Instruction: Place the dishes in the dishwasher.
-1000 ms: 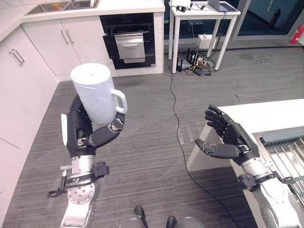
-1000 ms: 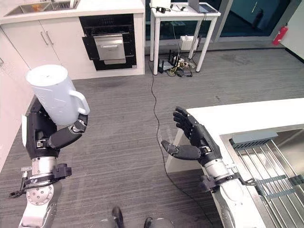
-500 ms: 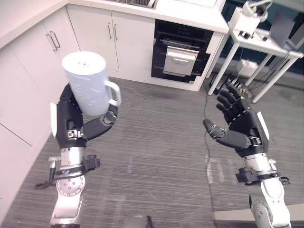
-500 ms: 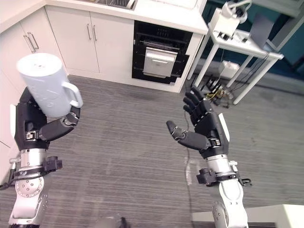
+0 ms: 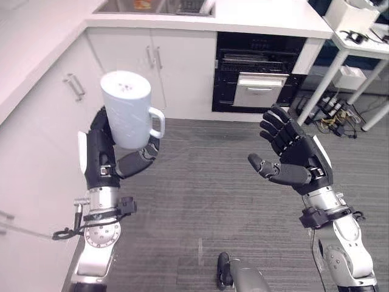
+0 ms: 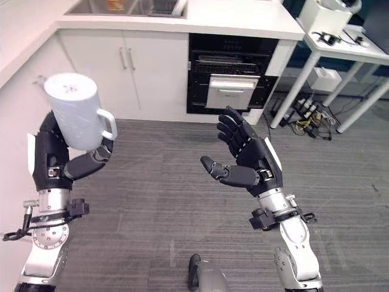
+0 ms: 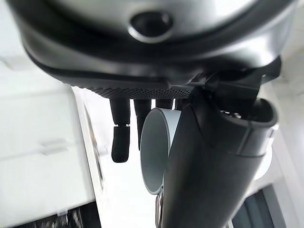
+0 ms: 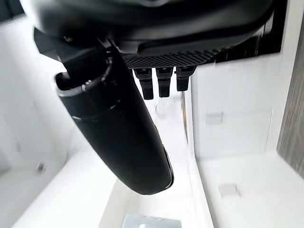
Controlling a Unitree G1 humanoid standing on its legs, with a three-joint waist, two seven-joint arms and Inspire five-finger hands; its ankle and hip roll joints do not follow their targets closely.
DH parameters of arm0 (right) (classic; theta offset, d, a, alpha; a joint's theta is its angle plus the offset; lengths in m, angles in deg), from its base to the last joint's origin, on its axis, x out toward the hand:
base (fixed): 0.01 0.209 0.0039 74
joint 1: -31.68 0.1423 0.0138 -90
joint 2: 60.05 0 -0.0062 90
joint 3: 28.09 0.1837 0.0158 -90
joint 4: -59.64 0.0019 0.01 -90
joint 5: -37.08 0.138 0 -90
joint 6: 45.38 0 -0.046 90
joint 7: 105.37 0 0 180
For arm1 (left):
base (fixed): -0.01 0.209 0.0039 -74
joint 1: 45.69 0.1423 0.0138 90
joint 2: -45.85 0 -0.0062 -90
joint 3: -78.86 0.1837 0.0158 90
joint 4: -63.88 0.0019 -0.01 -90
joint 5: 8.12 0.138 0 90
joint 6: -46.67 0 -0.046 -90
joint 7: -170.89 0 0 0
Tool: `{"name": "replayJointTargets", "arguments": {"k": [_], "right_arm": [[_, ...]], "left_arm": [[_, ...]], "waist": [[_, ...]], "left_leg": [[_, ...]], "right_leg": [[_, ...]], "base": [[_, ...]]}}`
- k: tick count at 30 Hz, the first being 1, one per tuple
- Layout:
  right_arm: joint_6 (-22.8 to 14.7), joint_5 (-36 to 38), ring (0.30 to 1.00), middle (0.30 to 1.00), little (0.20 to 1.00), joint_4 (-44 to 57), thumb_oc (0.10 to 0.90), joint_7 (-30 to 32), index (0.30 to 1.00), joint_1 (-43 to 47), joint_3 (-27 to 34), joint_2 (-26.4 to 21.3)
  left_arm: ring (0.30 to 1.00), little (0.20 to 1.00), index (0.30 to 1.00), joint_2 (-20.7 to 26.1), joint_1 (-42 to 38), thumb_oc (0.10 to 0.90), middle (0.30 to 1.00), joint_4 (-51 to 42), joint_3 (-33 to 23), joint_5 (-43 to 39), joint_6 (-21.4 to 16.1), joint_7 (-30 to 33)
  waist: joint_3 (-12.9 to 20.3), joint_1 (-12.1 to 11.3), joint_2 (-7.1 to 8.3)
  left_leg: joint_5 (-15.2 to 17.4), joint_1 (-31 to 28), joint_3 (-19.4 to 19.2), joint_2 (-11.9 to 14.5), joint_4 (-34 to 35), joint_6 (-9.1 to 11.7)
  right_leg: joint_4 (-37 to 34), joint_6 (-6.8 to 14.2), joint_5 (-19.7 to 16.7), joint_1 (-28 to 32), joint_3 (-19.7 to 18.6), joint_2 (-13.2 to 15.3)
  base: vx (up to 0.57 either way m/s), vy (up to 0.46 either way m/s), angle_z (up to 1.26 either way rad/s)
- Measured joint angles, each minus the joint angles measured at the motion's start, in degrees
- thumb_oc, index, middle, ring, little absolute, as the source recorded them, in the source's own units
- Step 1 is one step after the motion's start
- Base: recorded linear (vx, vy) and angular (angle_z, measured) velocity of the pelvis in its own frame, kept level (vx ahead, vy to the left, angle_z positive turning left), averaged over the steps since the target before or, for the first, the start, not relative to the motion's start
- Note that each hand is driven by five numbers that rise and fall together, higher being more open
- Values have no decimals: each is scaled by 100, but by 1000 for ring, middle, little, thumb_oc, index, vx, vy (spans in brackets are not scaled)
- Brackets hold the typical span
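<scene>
My left hand (image 5: 100,159) holds the white mug (image 5: 129,110) up at chest height on the left, fingers behind the mug body, thumb curled across the front below the handle, which points right. The mug is upside down, flat base on top. In the left wrist view the mug's wall (image 7: 154,151) sits between my thumb (image 7: 209,166) and fingers (image 7: 121,133). My right hand (image 5: 296,160) is raised on the right, palm facing left, fingers spread and straight, thumb out, holding nothing.

Versus half a second ago: the camera has swung, so the whole scene has shifted. The dishwasher now sits further right at the far side, and the left cabinet run fills more of the left edge. Mug grip is unchanged, with the mug still tipped a little left. My right hand is in the same open pose, a bit higher and closer to centre in the view. A second ago a white counter with a metal rack showed at the right; it is gone now.

Surface and room: grey wood-grain floor (image 5: 206,201) under both hands. White cabinets (image 5: 42,140) run along the left, and more of them (image 5: 158,76) along the far wall under a white countertop (image 5: 255,15). The dishwasher (image 5: 258,76) is built in at the far side, a dark opening with its pale pulled-out part (image 5: 261,96) in front. A sink (image 5: 152,6) is at the far left on the countertop. A white table (image 5: 358,36) stands far right, with a cable clutter (image 5: 334,115) on the floor under it.
</scene>
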State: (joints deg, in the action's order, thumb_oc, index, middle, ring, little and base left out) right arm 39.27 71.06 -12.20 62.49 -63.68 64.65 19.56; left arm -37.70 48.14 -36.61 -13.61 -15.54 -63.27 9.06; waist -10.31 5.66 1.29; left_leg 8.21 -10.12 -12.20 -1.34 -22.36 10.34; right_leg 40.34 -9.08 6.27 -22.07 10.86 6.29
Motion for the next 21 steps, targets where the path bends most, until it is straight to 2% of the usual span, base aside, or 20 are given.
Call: {"name": "replayJointTargets", "arguments": {"k": [1,2,3,4,5,6,7,8,9,10,12,13,15,16,17,18,19,20,21], "right_arm": [[3,3,900,900,900,34,800,-35,900,-260,17,-25],[-1,10,900,900,900,46,800,-47,900,-390,47,-61],[29,12,900,900,900,-93,800,-40,900,-379,77,-97],[109,9,900,900,900,-136,800,-57,900,-377,30,-45],[115,8,900,900,900,-136,800,-50,900,-356,26,16],[137,5,900,900,900,-136,800,-34,900,-303,23,113],[141,5,900,900,900,-136,800,-9,900,-244,17,225],[139,5,900,900,900,-122,800,19,900,-228,20,235],[136,3,900,900,900,-112,800,34,900,-225,-4,218],[65,3,900,900,900,-105,800,71,900,-183,-20,218],[13,-9,900,900,900,-90,800,149,900,-37,-42,143],[64,-17,900,900,900,-161,800,187,900,-65,-108,133],[129,-17,900,900,900,-213,800,208,900,-123,-139,-11],[132,-14,900,900,900,-212,800,205,900,-123,-119,-31],[163,-13,900,900,900,-207,800,164,900,-114,-118,-37],[169,-11,900,900,900,-174,800,107,900,-112,-115,-64],[200,-10,900,900,900,-89,800,68,900,-120,-112,-90],[204,-4,900,900,900,33,800,39,900,-123,-99,-90],[209,-4,900,900,900,174,800,13,900,-127,-3,-102]], "left_arm": [[300,300,300,-95,147,400,300,-53,-11,7,-21,12],[300,300,300,34,156,400,300,-125,-38,100,-82,-7],[300,300,300,-25,241,400,300,-218,0,172,-121,-25],[300,300,300,4,214,400,300,-203,2,211,-149,-57],[300,300,300,13,169,400,300,-100,18,215,-147,-90],[300,300,300,45,173,400,300,-4,18,215,-137,-121],[300,300,300,115,253,400,300,92,47,217,-112,-144],[300,300,300,137,325,400,300,98,69,218,-105,-161],[300,300,300,137,394,400,300,89,93,219,-130,-173],[300,300,300,127,395,400,300,81,127,220,-211,-166],[300,300,300,100,189,400,300,119,252,367,-306,-146],[300,300,300,100,127,400,300,182,364,399,-305,-151],[300,300,300,100,106,400,300,229,507,446,-302,-154],[300,300,300,113,82,400,300,230,488,446,-291,-151],[300,300,300,117,86,400,300,223,450,443,-276,-106],[300,300,300,139,84,400,300,221,426,439,-264,-37],[300,300,300,149,82,400,300,220,379,438,-256,21],[300,300,300,145,-9,400,300,216,324,437,-230,51],[300,300,300,142,-243,400,300,207,321,447,-218,48]], "waist": [[257,-8,-42],[325,-11,277],[367,-117,11],[280,-134,125],[191,-144,255],[97,-156,358],[12,-132,408],[-3,-105,364],[-20,-122,223],[-15,-124,42],[-58,-169,-332],[-61,-171,-346],[-83,-243,-292],[-94,-252,-233],[-82,-317,-118],[-80,-393,-108],[-82,-438,-98],[-86,-396,-28],[-86,-395,11]], "left_leg": [[-346,128,-37,56,-531,-9],[-666,368,-68,-117,-1305,-107],[-433,942,98,215,-2408,-338],[-308,2107,484,328,-3532,-539],[-95,2551,481,323,-3565,-826],[72,2717,380,317,-3025,-1036],[80,2631,290,272,-1615,-1024],[-73,2500,261,201,-480,-1062],[-349,2452,158,189,433,-1115],[-378,2611,151,203,745,-1092],[-425,3341,478,220,644,-986],[-445,3517,478,218,627,-1010],[-461,3342,541,219,628,-986],[-629,3170,600,156,682,-1128],[-694,3061,614,-29,600,-1189],[-801,2950,604,-135,589,-1330],[-1009,2762,597,-290,634,-1668],[-935,2580,509,-490,665,-1854],[-823,2488,462,-635,671,-1965]], "right_leg": [[-1199,-1,188,327,27,-393],[-1864,-53,-17,677,-106,-349],[-1919,-124,27,796,-177,-739],[-1935,-202,105,922,-288,-887],[-2060,-156,130,1097,-354,-853],[-2262,-34,137,1347,-416,-823],[-2496,52,152,1743,-451,-805],[-2590,148,208,2009,-454,-825],[-2657,265,305,2326,-430,-909],[-2676,329,377,2408,-414,-1021],[-2735,191,533,2457,-412,-1268],[-2715,225,620,2538,-436,-1283],[-2705,366,926,2885,-658,-1258],[-2575,466,1127,2929,-743,-1170],[-2411,654,1314,2936,-938,-967],[-2232,847,1431,2978,-979,-859],[-2062,1107,1579,3011,-975,-718],[-2128,1183,1632,3133,-973,-541],[-2173,1174,1625,3180,-943,-452]], "base": [[91,-278,-47],[81,-241,-81],[103,-253,-87],[145,-150,-82],[142,-73,-45],[129,40,-21],[119,82,-19],[142,102,-22],[158,106,-28],[154,60,-37],[190,46,-31],[249,108,-26],[280,193,-33],[262,207,-58],[243,201,-75],[230,192,-97],[277,238,-75],[296,247,-45],[300,256,-7]]}}
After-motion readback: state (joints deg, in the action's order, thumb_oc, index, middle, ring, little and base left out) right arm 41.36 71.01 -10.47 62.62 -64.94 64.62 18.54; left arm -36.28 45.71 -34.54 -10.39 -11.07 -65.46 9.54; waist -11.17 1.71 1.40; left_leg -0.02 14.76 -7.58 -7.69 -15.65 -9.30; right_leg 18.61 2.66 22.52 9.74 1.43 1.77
